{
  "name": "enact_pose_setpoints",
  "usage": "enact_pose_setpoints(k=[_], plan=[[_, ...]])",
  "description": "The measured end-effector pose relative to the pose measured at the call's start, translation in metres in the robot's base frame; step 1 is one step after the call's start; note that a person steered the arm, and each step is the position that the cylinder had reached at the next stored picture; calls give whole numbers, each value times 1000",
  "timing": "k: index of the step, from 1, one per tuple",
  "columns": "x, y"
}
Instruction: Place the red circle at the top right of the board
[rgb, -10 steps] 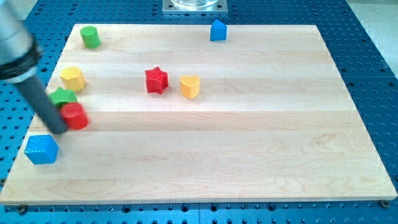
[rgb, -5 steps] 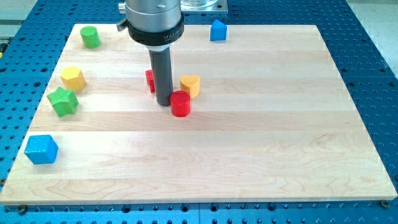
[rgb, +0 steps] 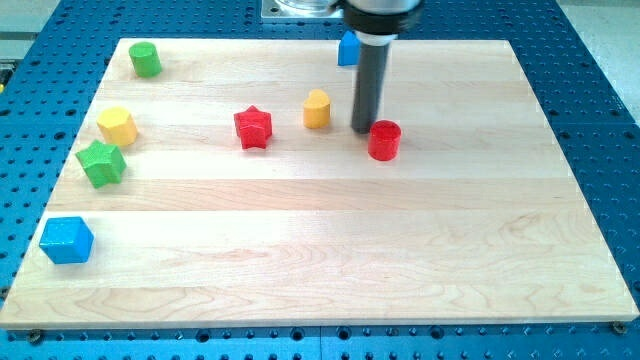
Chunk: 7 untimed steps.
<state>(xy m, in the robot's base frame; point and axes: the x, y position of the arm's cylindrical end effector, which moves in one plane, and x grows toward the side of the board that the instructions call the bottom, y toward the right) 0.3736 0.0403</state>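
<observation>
The red circle (rgb: 384, 140) is a short red cylinder lying right of the board's middle, in the upper half. My tip (rgb: 364, 130) stands just to its upper left, touching or nearly touching it. The dark rod rises from there to the view's top and partly hides the blue block (rgb: 347, 48) at the board's top edge. A yellow heart-shaped block (rgb: 317, 109) lies to the left of the rod. A red star (rgb: 253, 129) lies further left.
A green cylinder (rgb: 145, 60) sits at the board's top left. A yellow block (rgb: 117, 126), a green star (rgb: 101, 163) and a blue cube (rgb: 66, 240) line the left side. The wooden board (rgb: 420, 260) lies on a blue perforated table.
The rod has pushed the red circle from the left side across to right of centre. The yellow heart has shifted up and slightly right. The red star is uncovered again.
</observation>
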Motion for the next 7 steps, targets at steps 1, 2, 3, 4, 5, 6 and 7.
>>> enact_pose_setpoints(k=[1,2,3,4,5,6,7], plan=[[40,-13],[58,22],[32,75],[-42,98],[-68,115],[-82,128],[-61,138]])
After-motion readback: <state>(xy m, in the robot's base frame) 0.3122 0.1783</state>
